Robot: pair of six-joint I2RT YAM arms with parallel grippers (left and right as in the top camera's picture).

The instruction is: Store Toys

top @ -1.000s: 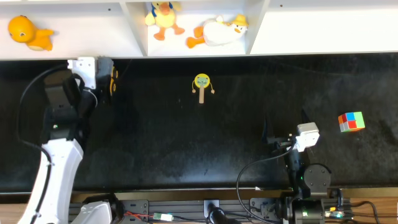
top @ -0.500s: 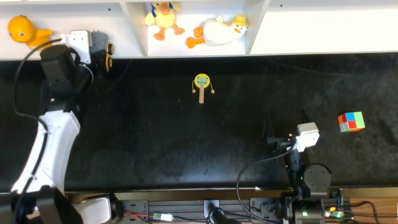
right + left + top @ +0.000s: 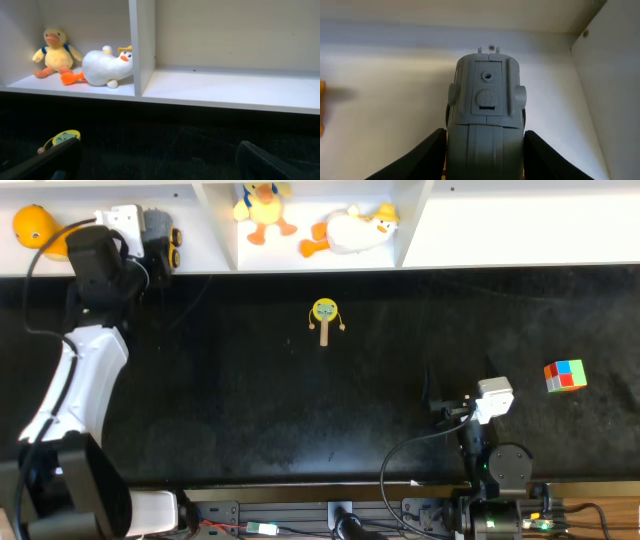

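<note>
A grey toy car with yellow wheels (image 3: pixel 487 112) is held in my left gripper (image 3: pixel 485 167), whose fingers (image 3: pixel 422 157) press on its two sides. In the top view the car (image 3: pixel 172 242) and the left gripper (image 3: pixel 152 244) sit at the right end of the left shelf compartment (image 3: pixel 100 262), beside an orange duck (image 3: pixel 35 225). My right gripper (image 3: pixel 160 167) is held well above the table at the front right (image 3: pixel 456 392), open and holding nothing. A small yellow rattle drum (image 3: pixel 324 315) lies mid-table and a colour cube (image 3: pixel 564 375) at the right.
The middle compartment holds a yellow duck plush (image 3: pixel 262 205) and a white duck plush (image 3: pixel 352 230). The right compartment (image 3: pixel 235 87) is bare. A white divider wall (image 3: pixel 605 90) stands close beside the car. The black table (image 3: pixel 250 400) is bare between the arms but for the rattle drum.
My left arm has carried the toy car up from the table's back edge into the left shelf compartment. The right arm has kept still.
</note>
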